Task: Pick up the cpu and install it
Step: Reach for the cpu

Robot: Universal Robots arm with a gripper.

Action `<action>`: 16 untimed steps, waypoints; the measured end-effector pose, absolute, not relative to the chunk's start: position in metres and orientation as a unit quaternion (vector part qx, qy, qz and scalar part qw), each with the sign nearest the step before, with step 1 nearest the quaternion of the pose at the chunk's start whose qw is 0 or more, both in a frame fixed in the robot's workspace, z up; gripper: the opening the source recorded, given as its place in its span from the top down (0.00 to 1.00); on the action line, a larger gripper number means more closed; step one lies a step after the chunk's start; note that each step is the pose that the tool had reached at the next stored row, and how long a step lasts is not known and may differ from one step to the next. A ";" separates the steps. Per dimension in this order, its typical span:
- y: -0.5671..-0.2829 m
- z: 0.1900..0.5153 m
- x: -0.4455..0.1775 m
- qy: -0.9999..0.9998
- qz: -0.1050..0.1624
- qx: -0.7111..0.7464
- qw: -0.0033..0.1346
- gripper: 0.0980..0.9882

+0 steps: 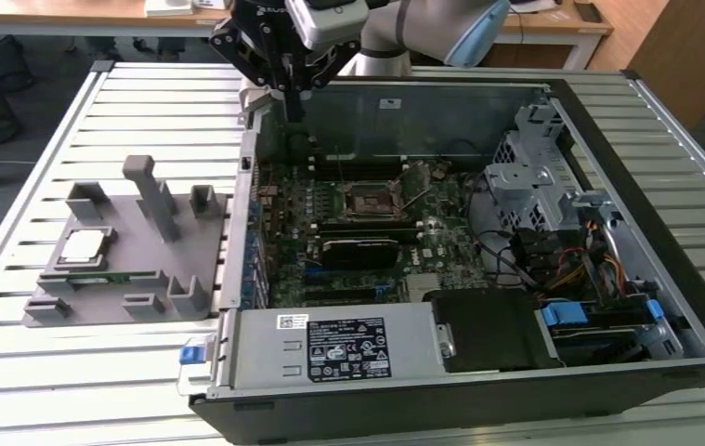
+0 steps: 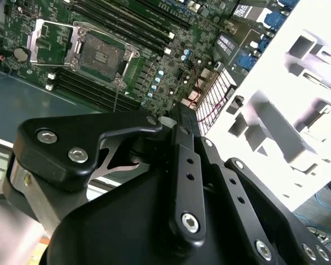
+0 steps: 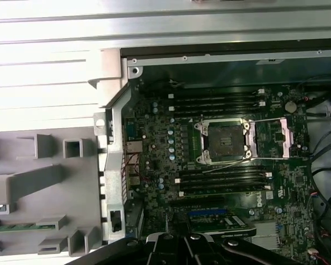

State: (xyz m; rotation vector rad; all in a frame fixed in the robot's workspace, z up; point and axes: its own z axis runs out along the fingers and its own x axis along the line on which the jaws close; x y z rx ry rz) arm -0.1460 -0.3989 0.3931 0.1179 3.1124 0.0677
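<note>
Steel-slatted at the table (image 1: 30, 372), carrying the open computer case (image 1: 451, 125) on its side, likely to turn the motherboard (image 1: 445, 237) upward. Parks parts in a grey fixture (image 1: 154, 195) just beside it, on the exterior view's left. Shows the socket (image 1: 365, 200) unlatched and vacant. Seats the cpu (image 1: 84, 245) flat in a fixture pocket. Poises the arm (image 1: 451, 28) over the case's far corner, gripper (image 1: 292, 110) pointing down, closed to one tip, empty, well apart from the cpu.
</note>
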 end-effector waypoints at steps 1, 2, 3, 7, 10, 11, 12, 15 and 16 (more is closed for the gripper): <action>-0.399 0.393 -0.146 0.999 0.022 0.038 0.013 0.99; -0.399 0.393 -0.147 0.999 0.022 0.038 0.013 0.99; -0.399 0.393 -0.147 0.999 0.022 0.038 0.013 0.99; -0.399 0.393 -0.150 0.999 0.022 0.038 0.013 0.99; -0.399 0.393 -0.152 0.999 0.022 0.038 0.013 0.99; -0.399 0.393 -0.153 0.999 0.022 0.038 0.013 0.99; -0.399 0.393 -0.153 0.999 0.022 0.038 0.013 0.99; -0.399 0.393 -0.155 0.999 0.022 0.038 0.013 0.99; -0.399 0.393 -0.156 0.999 0.022 0.038 0.013 0.99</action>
